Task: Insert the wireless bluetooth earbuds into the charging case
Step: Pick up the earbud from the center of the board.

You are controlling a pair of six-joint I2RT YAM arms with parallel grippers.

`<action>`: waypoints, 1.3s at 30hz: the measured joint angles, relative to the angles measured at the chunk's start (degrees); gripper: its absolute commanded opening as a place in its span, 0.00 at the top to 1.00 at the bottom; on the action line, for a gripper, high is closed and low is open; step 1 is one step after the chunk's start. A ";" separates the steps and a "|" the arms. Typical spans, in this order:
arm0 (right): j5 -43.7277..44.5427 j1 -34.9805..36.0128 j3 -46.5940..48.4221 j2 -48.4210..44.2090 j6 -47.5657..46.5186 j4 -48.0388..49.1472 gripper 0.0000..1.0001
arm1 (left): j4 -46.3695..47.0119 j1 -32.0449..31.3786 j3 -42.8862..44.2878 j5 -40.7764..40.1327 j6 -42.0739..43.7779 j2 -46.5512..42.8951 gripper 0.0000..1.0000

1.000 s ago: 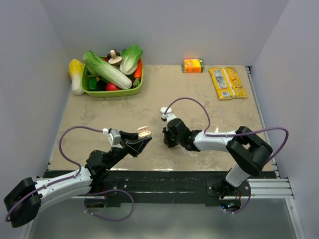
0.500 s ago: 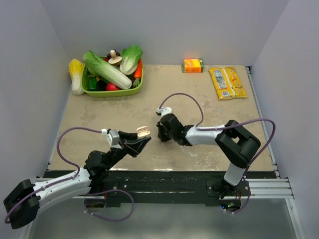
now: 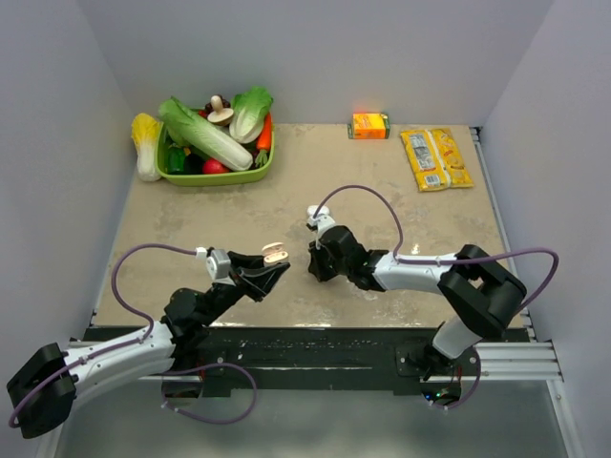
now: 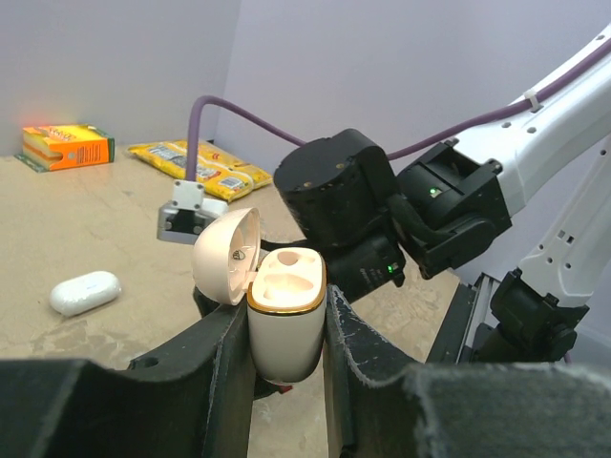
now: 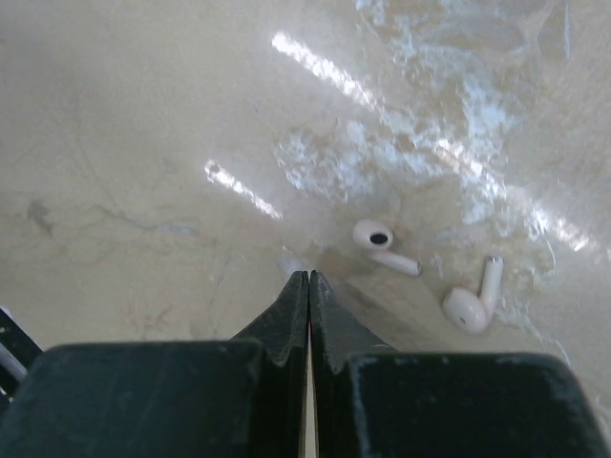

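My left gripper (image 3: 272, 267) is shut on the charging case (image 4: 286, 329), a small white case with a gold rim, held upright above the table. Its lid (image 4: 224, 256) is hinged open to the far side and both wells look empty. The case also shows in the top view (image 3: 275, 254). Two white earbuds lie on the table in the right wrist view, one (image 5: 374, 237) just right of my right gripper (image 5: 307, 277) and one (image 5: 470, 305) further right. My right gripper is shut and empty, tips low over the table, just right of the case in the top view (image 3: 315, 267).
A white oval pebble-like piece (image 4: 84, 292) lies on the table beyond and to the right of the case. A green basket (image 3: 267, 170) of toy vegetables stands far left. An orange box (image 3: 369, 125) and a yellow packet (image 3: 435, 158) lie at the far right.
My right gripper swung left and farther away, then came back close to where it was a second ago, still shut. The left gripper and case have not moved.
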 measured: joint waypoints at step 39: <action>6.05 -5.33 4.61 4.61 0.85 -0.57 0.61 | 1.29 0.00 0.00 0.04 -0.02 3.52 1.00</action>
